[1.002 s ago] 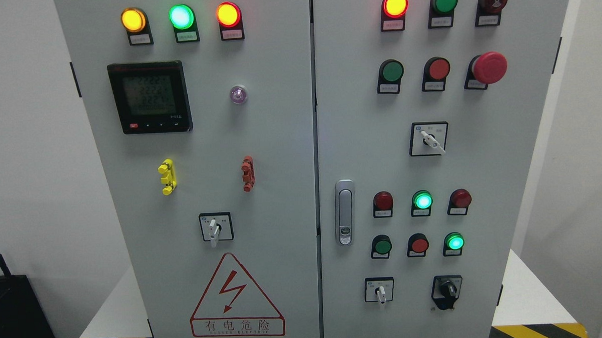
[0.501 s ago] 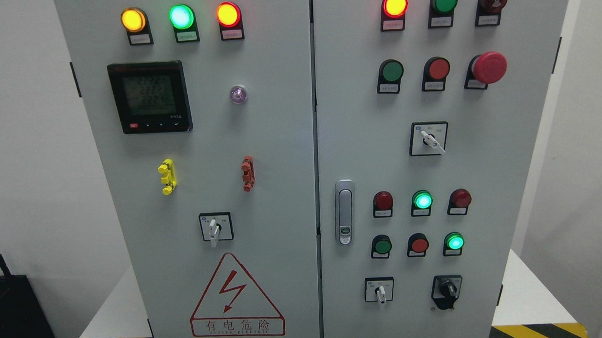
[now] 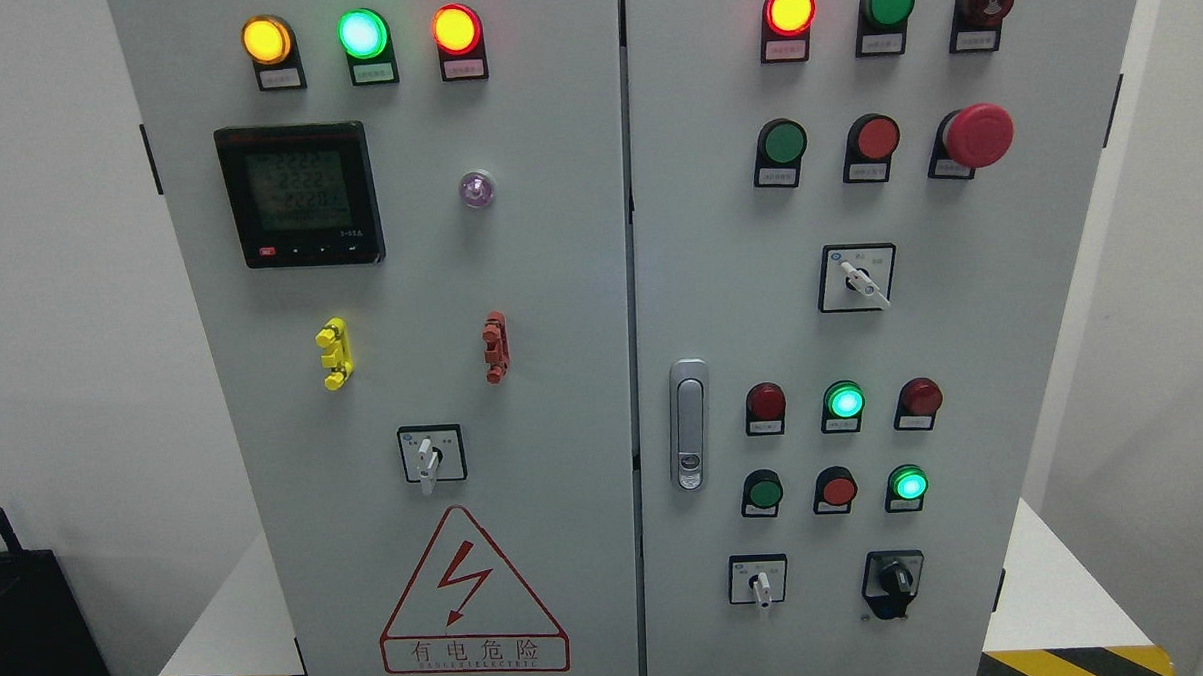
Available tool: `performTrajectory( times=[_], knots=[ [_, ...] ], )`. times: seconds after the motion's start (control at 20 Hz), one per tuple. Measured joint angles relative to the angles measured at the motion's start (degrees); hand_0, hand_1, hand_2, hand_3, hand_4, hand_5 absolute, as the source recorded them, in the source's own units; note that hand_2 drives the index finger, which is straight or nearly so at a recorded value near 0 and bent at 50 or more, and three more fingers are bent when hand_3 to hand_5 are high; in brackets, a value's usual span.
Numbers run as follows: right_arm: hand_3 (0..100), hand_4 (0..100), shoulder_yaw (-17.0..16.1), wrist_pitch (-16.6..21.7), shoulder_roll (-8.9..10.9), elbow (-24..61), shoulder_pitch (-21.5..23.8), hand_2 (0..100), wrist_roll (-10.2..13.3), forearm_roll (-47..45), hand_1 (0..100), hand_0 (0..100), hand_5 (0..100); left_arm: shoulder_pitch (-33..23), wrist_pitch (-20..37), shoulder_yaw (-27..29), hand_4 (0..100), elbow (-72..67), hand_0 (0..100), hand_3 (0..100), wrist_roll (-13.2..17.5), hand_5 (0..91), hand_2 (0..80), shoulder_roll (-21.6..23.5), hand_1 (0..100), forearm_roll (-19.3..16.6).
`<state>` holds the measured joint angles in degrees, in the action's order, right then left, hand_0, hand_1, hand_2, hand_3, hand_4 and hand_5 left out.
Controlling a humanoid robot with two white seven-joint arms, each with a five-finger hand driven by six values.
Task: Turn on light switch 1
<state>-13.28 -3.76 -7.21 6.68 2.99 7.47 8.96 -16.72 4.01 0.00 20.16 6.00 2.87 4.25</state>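
A grey two-door control cabinet [image 3: 559, 279] fills the frame; neither robot hand appears, so the state of the fingers cannot be told. Which control is light switch 1 cannot be told: labels are illegible. Rotary selector switches sit at lower centre-left [image 3: 429, 456], centre-right [image 3: 858, 279] and lower right [image 3: 759, 581].

The warning sign [image 3: 472, 593] reads 有电危险; the meter [image 3: 299, 194] apparently shows 222.

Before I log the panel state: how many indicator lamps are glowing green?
3: one in the left door's top row, one in the right door's lower lamp row, one below it at right.
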Motion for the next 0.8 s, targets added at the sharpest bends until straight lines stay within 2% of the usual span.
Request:
performTrajectory(
  times=[0.1,0.35,0.45,0.5,0.6,0.8],
  knots=[
    [0,0,0.0,0.0,0.0,0.0,0.0,0,0.0,0.0,0,30,0,-2.7,0.2,0.0,0,5.1,37,0,-0.2,0.0,0.0,0.3,20,-0.1],
    [0,0,0.0,0.0,0.0,0.0,0.0,0,0.0,0.0,0,30,0,-9.3,2.4,0.0,15,19.8,39,0,1.2,0.0,0.0,2.0,21,-0.1],
    [0,0,0.0,0.0,0.0,0.0,0.0,0,0.0,0.0,0,30,0,-11.4,2.7,0.1,23,26.3,39,8,1.8,0.0,0.0,2.6,22,-0.1],
    [0,0,0.0,0.0,0.0,0.0,0.0,0,0.0,0.0,0,30,0,-12.1,2.8,0.4,24,29.2,39,10,1.9,0.0,0.0,2.8,22,-0.1],
    [0,0,0.0,0.0,0.0,0.0,0.0,0,0.0,0.0,0,30,0,-13.2,2.8,1.1,27,35.4,41,19,2.2,0.0,3.4,3.2,25,-0.1],
    [0,0,0.0,0.0,0.0,0.0,0.0,0,0.0,0.0,0,30,0,-14.4,2.9,2.7,31,47.7,44,26,2.5,0.0,5.4,4.0,28,0.0]
  ],
)
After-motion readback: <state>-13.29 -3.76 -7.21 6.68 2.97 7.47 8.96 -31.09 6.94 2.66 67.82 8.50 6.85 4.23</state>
